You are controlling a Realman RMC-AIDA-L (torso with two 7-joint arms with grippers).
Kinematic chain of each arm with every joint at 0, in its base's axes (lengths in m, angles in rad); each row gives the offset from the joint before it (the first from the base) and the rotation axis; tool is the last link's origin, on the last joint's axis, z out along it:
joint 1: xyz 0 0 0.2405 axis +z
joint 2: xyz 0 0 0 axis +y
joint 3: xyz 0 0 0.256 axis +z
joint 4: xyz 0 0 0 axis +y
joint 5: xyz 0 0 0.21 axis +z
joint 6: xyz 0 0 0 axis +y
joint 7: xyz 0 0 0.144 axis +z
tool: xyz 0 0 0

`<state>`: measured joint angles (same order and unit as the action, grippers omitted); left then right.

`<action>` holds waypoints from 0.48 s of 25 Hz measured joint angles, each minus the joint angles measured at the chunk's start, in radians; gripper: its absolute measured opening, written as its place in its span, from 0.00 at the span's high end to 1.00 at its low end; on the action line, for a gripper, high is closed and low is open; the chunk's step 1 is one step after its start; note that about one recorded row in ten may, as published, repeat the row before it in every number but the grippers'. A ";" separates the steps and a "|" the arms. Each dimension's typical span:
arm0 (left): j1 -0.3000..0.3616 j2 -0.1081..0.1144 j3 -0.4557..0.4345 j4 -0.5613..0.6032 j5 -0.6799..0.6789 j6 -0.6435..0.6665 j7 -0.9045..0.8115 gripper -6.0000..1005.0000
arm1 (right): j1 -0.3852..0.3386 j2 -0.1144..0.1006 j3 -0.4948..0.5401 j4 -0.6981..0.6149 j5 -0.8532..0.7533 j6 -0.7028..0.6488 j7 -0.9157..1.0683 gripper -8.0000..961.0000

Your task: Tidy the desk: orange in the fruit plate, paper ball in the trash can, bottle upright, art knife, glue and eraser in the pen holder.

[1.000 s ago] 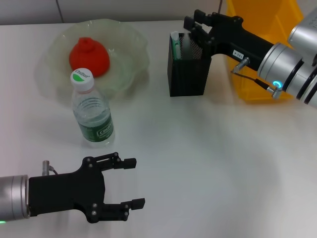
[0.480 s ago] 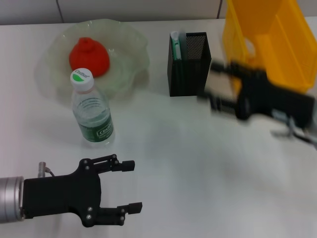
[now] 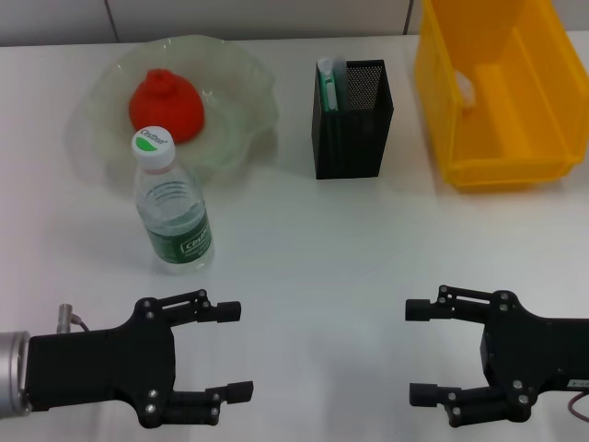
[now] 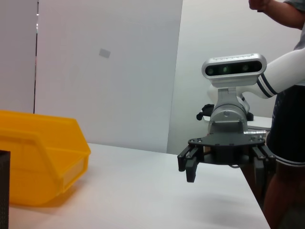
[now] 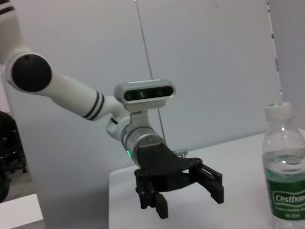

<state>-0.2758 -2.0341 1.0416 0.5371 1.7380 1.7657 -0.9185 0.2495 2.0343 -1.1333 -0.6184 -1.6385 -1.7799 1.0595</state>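
Orange (image 3: 166, 104) in plate (image 3: 241, 78) at 11 o'clock, bottle (image 3: 172, 204) upright, holder (image 3: 352, 129) filled at 12. Desk (image 3: 368, 239) looks tidy. Left gripper (image 3: 230, 352) at 7, right gripper (image 3: 421, 352) at 5: jaws apart, empty.

White table (image 3: 304, 249) bearing a translucent fruit plate (image 3: 235, 110) at upper left, an upright water bottle (image 3: 172, 207) just below it, a black mesh pen holder (image 3: 352, 138) at upper centre, and a yellow bin (image 3: 497, 92) at upper right.
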 joint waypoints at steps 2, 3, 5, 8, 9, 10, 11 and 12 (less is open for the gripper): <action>0.002 0.000 0.000 0.000 0.000 0.000 0.000 0.19 | -0.002 0.001 0.001 0.000 -0.001 0.003 0.000 0.12; 0.003 0.000 0.000 0.000 0.000 0.001 0.000 0.19 | -0.003 0.003 0.001 0.000 -0.001 0.005 0.000 0.12; 0.006 0.000 0.000 0.000 0.000 0.002 0.000 0.19 | -0.004 0.003 0.002 0.000 -0.003 0.008 0.000 0.12; 0.008 0.000 0.000 0.000 0.000 0.010 0.000 0.19 | -0.004 0.003 0.002 -0.002 -0.003 0.008 0.002 0.12; 0.009 0.000 0.000 0.000 0.000 0.011 0.000 0.19 | -0.004 0.003 0.002 -0.003 -0.004 0.008 0.005 0.12; 0.010 0.001 -0.001 -0.002 0.000 0.012 0.000 0.19 | -0.003 0.003 0.002 -0.005 -0.004 0.011 0.006 0.12; 0.010 0.001 -0.001 -0.002 0.000 0.012 0.000 0.19 | -0.003 0.003 0.002 -0.005 -0.004 0.011 0.006 0.12; 0.011 0.001 -0.001 -0.003 0.000 0.012 0.000 0.19 | -0.003 0.003 0.002 -0.005 -0.004 0.013 0.006 0.12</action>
<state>-0.2650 -2.0335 1.0402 0.5338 1.7379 1.7779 -0.9189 0.2463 2.0372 -1.1310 -0.6239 -1.6427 -1.7672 1.0657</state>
